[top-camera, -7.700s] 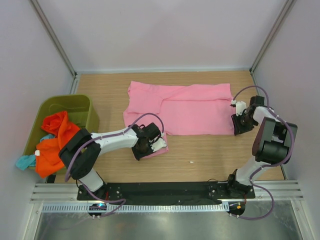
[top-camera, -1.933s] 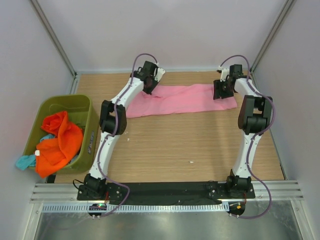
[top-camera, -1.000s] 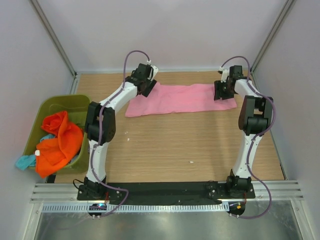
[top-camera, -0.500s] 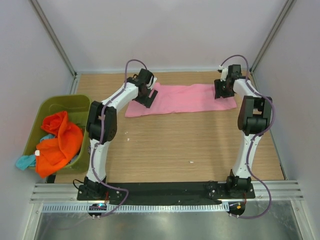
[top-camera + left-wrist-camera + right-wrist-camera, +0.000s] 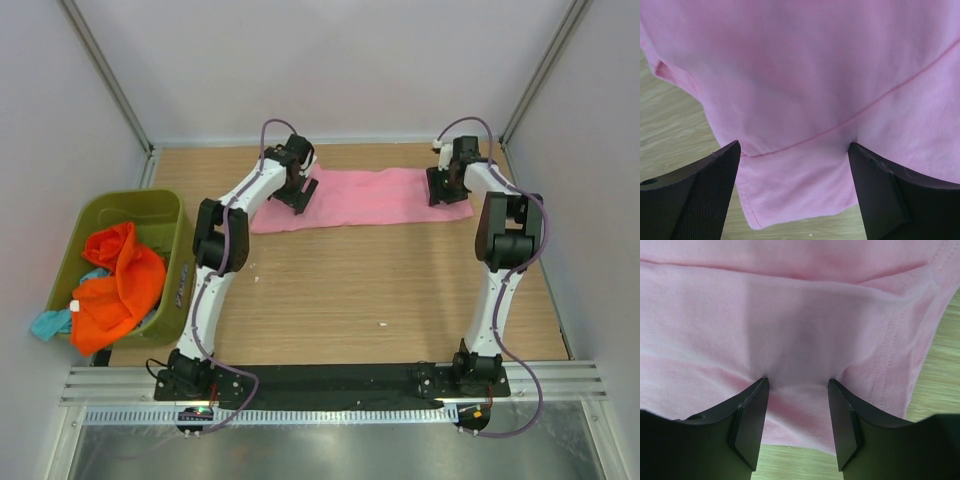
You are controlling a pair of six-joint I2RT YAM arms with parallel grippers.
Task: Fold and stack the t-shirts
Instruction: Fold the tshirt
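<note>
A bright pink t-shirt (image 5: 370, 197) lies flat as a long narrow folded strip across the far side of the table. My left gripper (image 5: 298, 190) stands open over its left end. In the left wrist view the gripper (image 5: 794, 150) has its wide-apart fingertips resting on the pink cloth (image 5: 805, 90) near a hemmed corner. My right gripper (image 5: 443, 187) is over the strip's right end. Seen from the right wrist, this gripper (image 5: 797, 382) is open, its tips pressing into the slightly puckered cloth (image 5: 790, 315). Orange t-shirts (image 5: 120, 285) and a teal one (image 5: 48, 323) spill from the bin.
An olive-green plastic bin (image 5: 176, 212) stands at the table's left edge. Grey walls close in the table at the back and on both sides. A small white speck (image 5: 381, 323) lies on the bare wood in front of the shirt.
The shirt, spread wider earlier, now lies as a narrow strip at the far side. Over the last second my left gripper opened wider and shifted onto the shirt's left end.
</note>
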